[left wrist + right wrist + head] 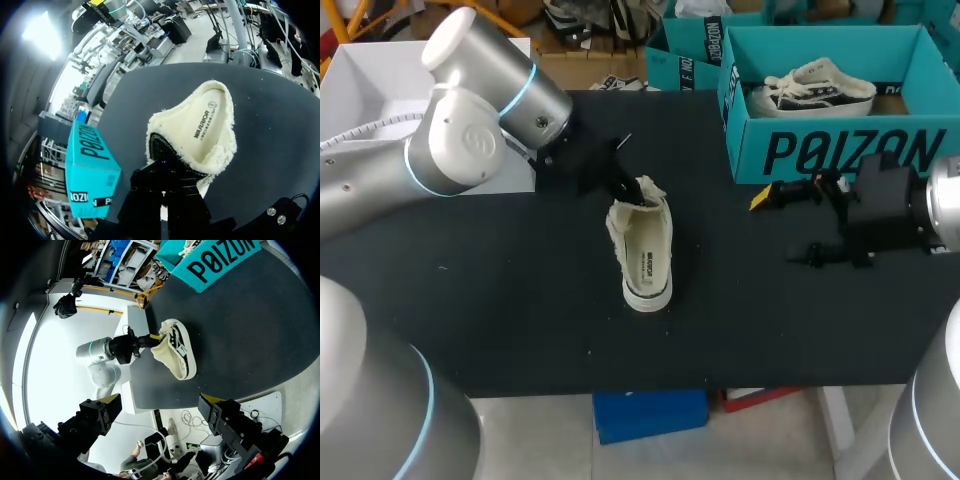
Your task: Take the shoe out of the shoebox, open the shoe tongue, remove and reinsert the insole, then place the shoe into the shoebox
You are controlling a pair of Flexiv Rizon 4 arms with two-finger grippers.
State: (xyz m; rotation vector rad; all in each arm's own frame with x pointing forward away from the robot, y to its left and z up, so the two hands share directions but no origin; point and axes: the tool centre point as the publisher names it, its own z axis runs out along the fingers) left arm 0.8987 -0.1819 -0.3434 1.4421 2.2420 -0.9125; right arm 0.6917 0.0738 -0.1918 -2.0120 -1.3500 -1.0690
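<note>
While the shoe [645,255] rests sole-down on the table [500,300], opening upward and well apart from the shoebox [840,150], my left end effector [623,182] sits at its far end; I cannot tell whether it has closed on anything. My right end effector [161,400] hangs near the shoebox's front wall, spread wide, holding nothing. Another shoe [810,88] lies inside the shoebox.

Shoe [200,130] front hidden beneath left gripper [162,172], shoebox [840,150] cut by edge
</note>
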